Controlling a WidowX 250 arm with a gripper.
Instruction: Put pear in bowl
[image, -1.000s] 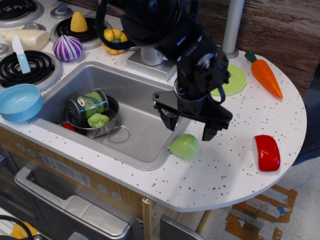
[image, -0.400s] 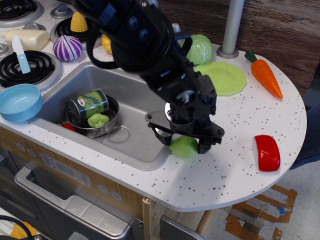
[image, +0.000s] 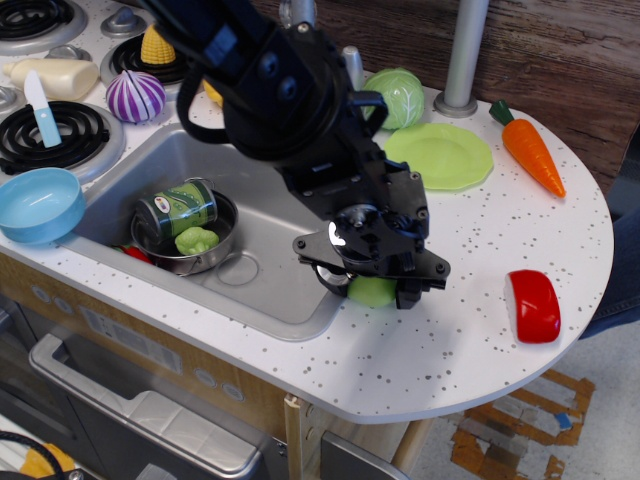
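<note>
At the lip of the sink (image: 262, 300), on the speckled worktop (image: 470, 330), I am bearing down on the pear (image: 372, 291) with my gripper (image: 369, 288). My jaws are sitting wide open on either side of it, one dark finger to its left and one to its right, and they look pressed against the fruit, though my own wrist is hiding most of it, so I cannot say for sure that the grip is firm. Only a sliver of pale green is showing beneath me.

I am judging the main risk to be the shape: the pear is smooth and rounded, and if I am squeezing off its widest part it could squirt out as I lift. It is lying right beside the sink edge, so a slip to the left would send it rolling down into the basin, near the metal pot (image: 190, 262) holding the can (image: 178, 207).

The bowl (image: 38, 205) is waiting well apart, on the far left beyond the sink. Carrying that far over the open basin, I am expecting any loose hold to end with a drop into it rather than onto the worktop.
</note>
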